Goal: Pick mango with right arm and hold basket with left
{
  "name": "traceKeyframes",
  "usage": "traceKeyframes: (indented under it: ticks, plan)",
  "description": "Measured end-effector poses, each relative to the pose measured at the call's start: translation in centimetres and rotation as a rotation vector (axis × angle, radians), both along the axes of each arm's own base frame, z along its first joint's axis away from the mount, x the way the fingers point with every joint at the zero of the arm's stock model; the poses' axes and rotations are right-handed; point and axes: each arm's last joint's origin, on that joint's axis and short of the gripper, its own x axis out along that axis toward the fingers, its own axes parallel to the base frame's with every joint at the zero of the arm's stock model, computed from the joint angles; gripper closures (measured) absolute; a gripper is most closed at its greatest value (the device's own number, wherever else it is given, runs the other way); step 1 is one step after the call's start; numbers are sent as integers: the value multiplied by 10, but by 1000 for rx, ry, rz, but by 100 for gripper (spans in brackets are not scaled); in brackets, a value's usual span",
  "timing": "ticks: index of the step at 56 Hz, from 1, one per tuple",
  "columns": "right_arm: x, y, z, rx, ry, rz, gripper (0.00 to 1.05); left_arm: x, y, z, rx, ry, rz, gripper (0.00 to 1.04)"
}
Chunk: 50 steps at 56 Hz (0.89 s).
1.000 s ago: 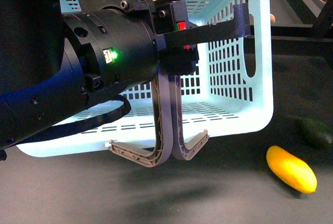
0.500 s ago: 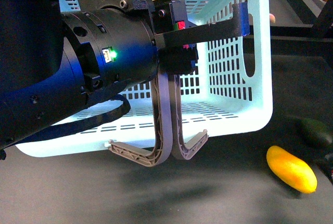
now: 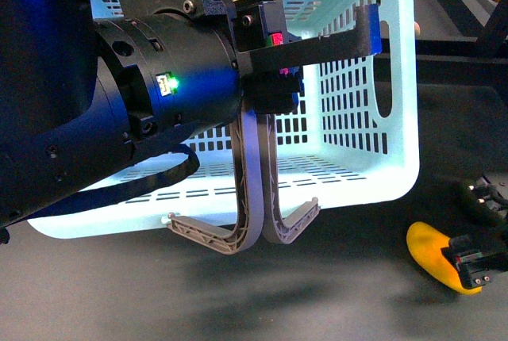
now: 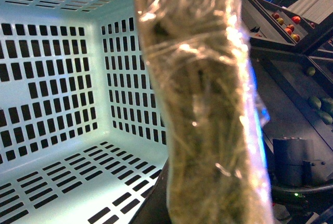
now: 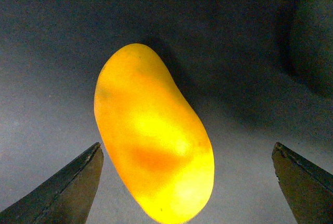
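Observation:
The light blue basket point(image 3: 401, 119) stands tilted, the two grey-brown fingers of my left gripper hanging down at the front. My left gripper point(image 3: 270, 71), on the bulky black arm with the green light, is shut in front of the basket. The left wrist view looks into the basket's slotted inside point(image 4: 62, 104). The yellow mango point(image 3: 432, 255) lies on the dark table to the right of the basket. My right gripper point(image 3: 476, 266) is open and hovers over the mango's right end. In the right wrist view the mango point(image 5: 153, 135) lies between the spread fingers of the right gripper point(image 5: 186, 148), untouched.
A dark green fruit point(image 3: 470, 194) lies just behind the mango, partly behind my right gripper, and shows in the right wrist view point(image 5: 312, 41). A clear-wrapped bundle point(image 4: 203, 104) fills the middle of the left wrist view. A black rail frame point(image 3: 452, 47) runs behind the basket.
My right gripper has come into the front view from the right and now covers the mango's right end. The basket, mango and left arm have stayed put.

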Motion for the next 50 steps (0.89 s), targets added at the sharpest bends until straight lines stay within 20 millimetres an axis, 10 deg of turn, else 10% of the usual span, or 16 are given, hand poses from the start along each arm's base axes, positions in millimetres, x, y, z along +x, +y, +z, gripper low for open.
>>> traceKeyframes:
  ticks: [21,50]
  plan:
    - [26,25,-45,-14,83,61,8,0,0,0,0,0,0,100]
    - [11,29,-29,7,43,54,37,0,0,0,0,0,0,100]
